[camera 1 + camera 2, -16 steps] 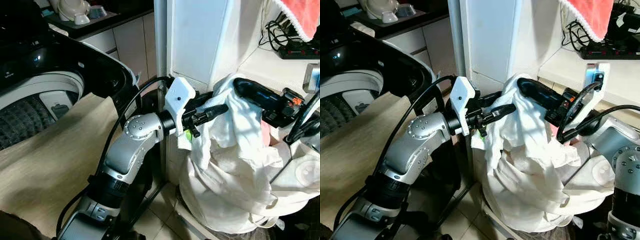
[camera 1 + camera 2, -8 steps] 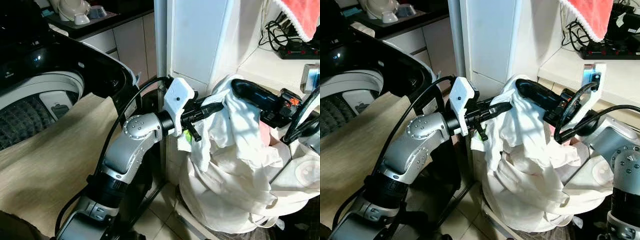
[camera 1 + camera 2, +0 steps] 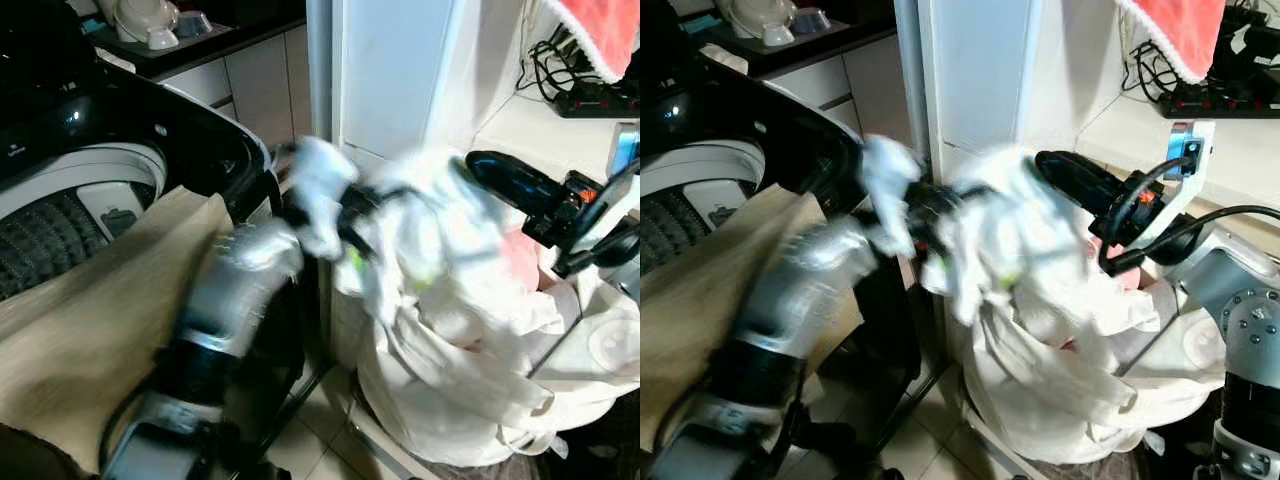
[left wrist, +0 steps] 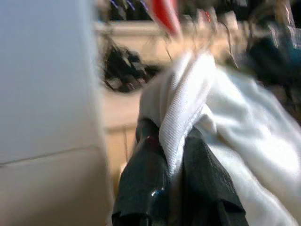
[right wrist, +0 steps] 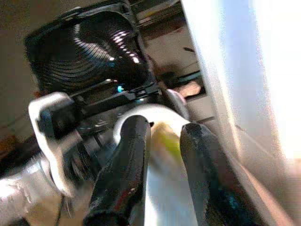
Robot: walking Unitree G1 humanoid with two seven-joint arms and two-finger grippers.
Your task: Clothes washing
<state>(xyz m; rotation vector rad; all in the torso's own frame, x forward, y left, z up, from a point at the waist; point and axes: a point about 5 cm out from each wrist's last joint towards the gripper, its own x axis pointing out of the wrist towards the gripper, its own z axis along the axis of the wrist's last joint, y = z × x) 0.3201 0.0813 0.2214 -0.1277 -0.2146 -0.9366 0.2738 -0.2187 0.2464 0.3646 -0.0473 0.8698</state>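
Left end effector (image 4: 171, 188) pinches a fold of the white cloth (image 3: 440, 250) above the laundry bag (image 3: 450, 390), with the washer (image 3: 90, 190) at nine o'clock. Right end effector (image 5: 162, 141) straddles the same cloth, fingers narrowly parted. Soft, light and floppy, it probably wants gripping at a bunched fold.

**Silver limbs, black fingers, trailing cables**

Left arm (image 3: 225, 300): brushed silver shell, blurred, with a dark black band low down and a white block at the wrist. Left gripper (image 4: 176, 188): two glossy black fingers, broad and faceted. Right arm (image 3: 1250, 330): silver, rounded joint housing dotted with small screws. Black cables (image 3: 1160, 235) looped past a white bracket with a blue patch. Right gripper (image 5: 162, 169): two long, rounded, shiny black fingers; orange-red marking near the wrist.
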